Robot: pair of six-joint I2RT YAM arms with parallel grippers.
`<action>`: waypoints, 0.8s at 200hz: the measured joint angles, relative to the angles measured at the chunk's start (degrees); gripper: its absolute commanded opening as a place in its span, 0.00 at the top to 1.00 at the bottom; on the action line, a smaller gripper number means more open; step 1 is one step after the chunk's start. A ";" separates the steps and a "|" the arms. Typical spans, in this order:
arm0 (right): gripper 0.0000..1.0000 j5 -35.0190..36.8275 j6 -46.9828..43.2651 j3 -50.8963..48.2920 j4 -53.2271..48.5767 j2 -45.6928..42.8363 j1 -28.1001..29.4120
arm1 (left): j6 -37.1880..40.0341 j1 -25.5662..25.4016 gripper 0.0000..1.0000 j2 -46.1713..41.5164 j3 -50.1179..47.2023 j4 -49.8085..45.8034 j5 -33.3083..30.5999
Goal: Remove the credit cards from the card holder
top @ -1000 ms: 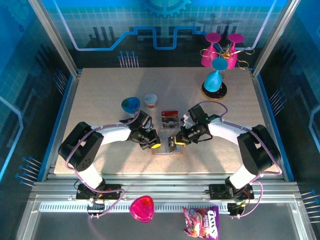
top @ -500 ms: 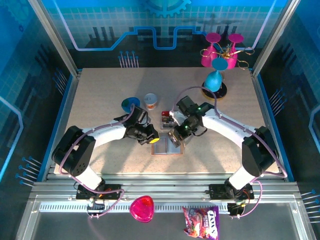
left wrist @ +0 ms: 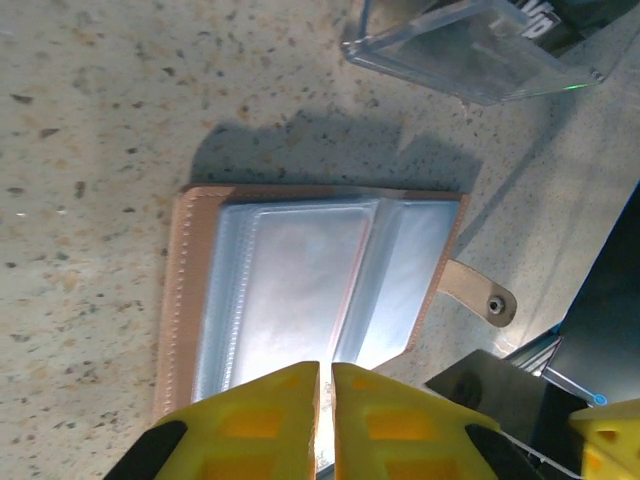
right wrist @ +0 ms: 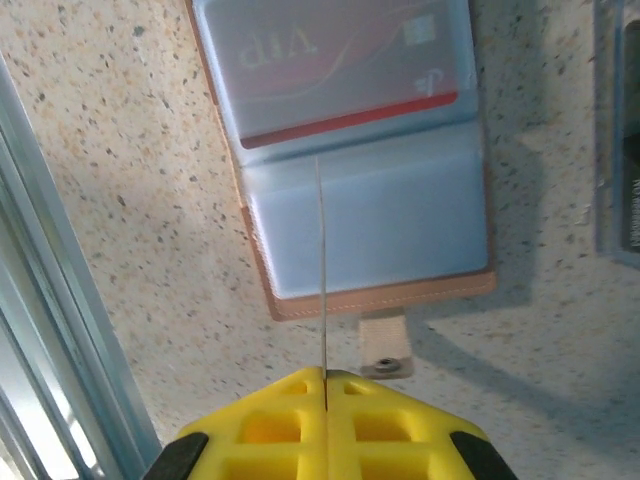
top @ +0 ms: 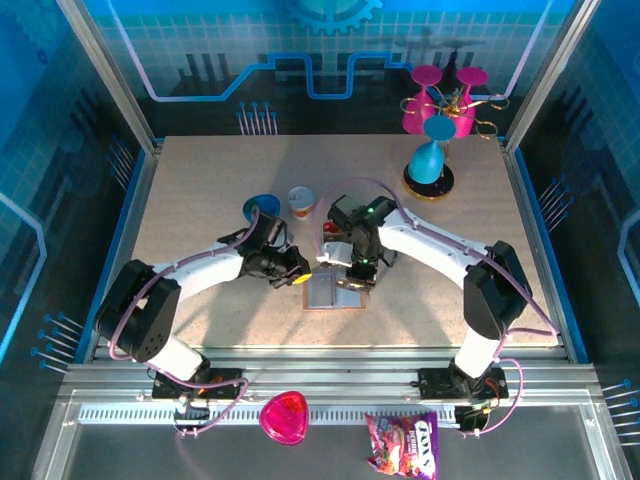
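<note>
The card holder (left wrist: 178, 300) is matt tan stitched leather with glossy clear plastic sleeves (left wrist: 300, 270) and a metal snap (left wrist: 495, 303). The table (left wrist: 80, 120) is matt, speckled, stone-like. The container (left wrist: 470, 50) is clear glossy plastic.

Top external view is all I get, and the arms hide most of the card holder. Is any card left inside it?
Observer: Yes. On the right wrist view, the open card holder has a pale card with a red band tucked inside.
Operator: Has the right claw got anything?
Observer: The right claw is shut on what looks like a thin card, seen edge-on.
Operator: And the left one?
Observer: The left claw is slightly open, at the edge of sleeves that look empty.
</note>
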 measured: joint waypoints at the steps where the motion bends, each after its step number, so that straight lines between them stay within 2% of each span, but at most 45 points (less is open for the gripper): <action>1: 1.00 0.04 -0.31 0.31 -0.17 0.17 0.00 | 0.00 0.07 0.89 -0.07 -0.11 0.00 -0.02; 46: 1.00 0.68 -7.48 10.88 -4.61 6.23 -1.18 | -0.17 1.01 0.85 -2.16 -3.21 0.04 -0.02; 160: 1.00 0.70 -16.94 35.91 -14.45 21.42 -7.30 | -1.62 2.12 0.85 -4.33 -5.57 0.22 -0.68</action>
